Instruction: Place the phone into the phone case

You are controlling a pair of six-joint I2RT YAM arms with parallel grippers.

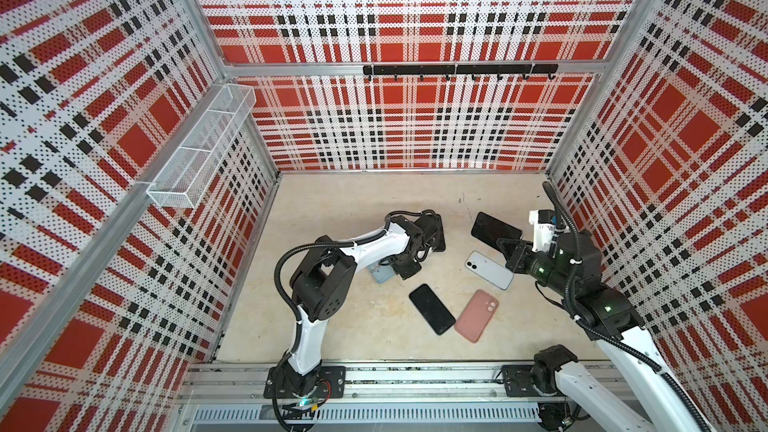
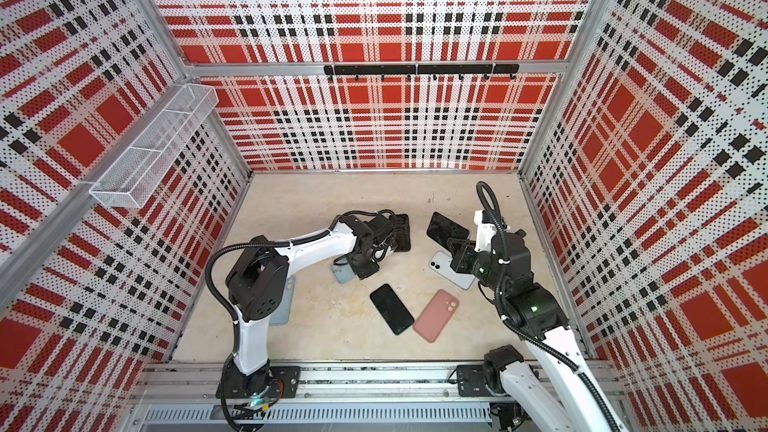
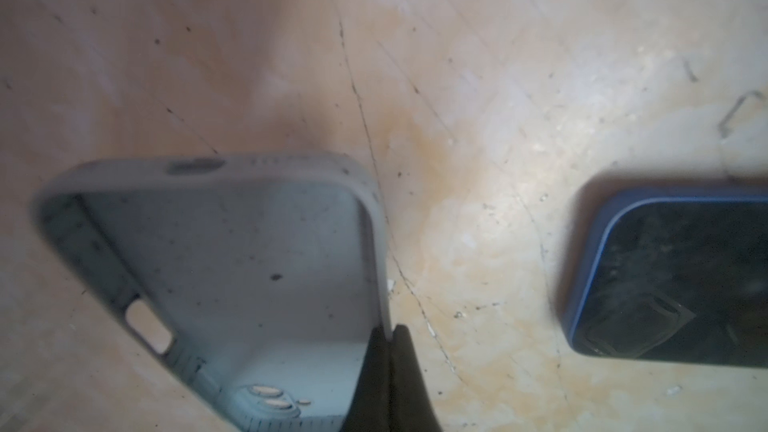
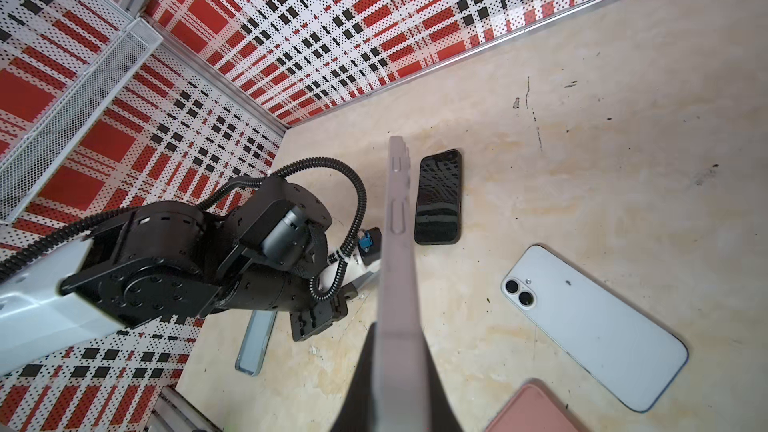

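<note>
A pale blue phone case point(image 3: 232, 268) hangs tilted, its hollow side in sight, close over the floor. My left gripper point(image 3: 390, 328) is shut on one side wall of it. In both top views this case point(image 1: 380, 274) point(image 2: 343, 274) pokes out from under the left gripper point(image 1: 401, 270) point(image 2: 362, 271). My right gripper point(image 4: 399, 326) is shut on a phone point(image 4: 398, 234), seen edge-on with its side buttons showing. In both top views that phone point(image 1: 492, 227) point(image 2: 445, 227) shows a dark screen, held above the floor by the right gripper point(image 1: 506, 246) point(image 2: 457, 246), right of the left gripper.
On the floor lie a white phone face down point(image 1: 488, 270) point(image 4: 594, 326), a black phone point(image 1: 431, 308) point(image 4: 438, 197) and a pink case point(image 1: 476, 315) point(image 4: 536, 413). Another black phone point(image 1: 436, 234) lies behind the left gripper. Another pale case point(image 2: 284, 305) lies under the left arm.
</note>
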